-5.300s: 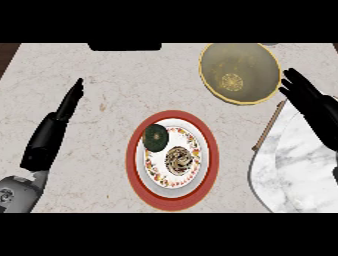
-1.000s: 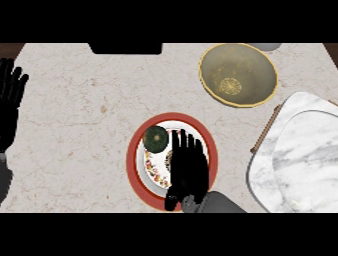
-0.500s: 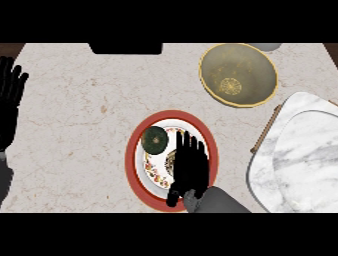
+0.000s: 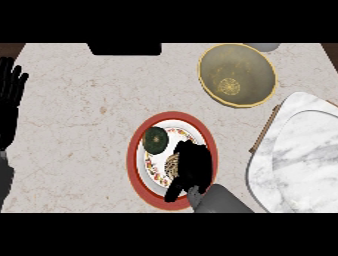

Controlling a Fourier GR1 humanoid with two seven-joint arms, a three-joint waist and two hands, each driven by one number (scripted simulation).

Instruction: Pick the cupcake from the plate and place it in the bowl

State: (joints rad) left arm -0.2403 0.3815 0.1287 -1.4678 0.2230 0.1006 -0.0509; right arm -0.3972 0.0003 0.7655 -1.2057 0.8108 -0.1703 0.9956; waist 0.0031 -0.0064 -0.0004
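Brown and swirl-topped, the cupcake sits on the right half of the red-rimmed plate (image 4: 133, 165), upright, its top facing the head view. Seen from above it is round, so it has no long axis that I can name and points nowhere but up; I judge any approach bearing would serve equally. My right hand (image 4: 194, 165) hangs over the plate's right half, coming in from the lower edge, and the cupcake lies right at it, partly hidden under its left side. That closeness is what the coming move turns on, in my judgement: the hand needs no shift left before it can close round the cupcake. The hand reads as 1 dark mass, but it is closing on the cupcake, which shows only in part beside it. My left hand (image 4: 2, 107) rests open at the counter's (image 4: 76, 125) left edge, fingers straight and up, well apart from the plate, so of the 2 hands the right is much the nearer. The bowl (image 4: 255, 62) stands beyond the plate, up and to the right, nothing in it yet that I would call the cupcake.
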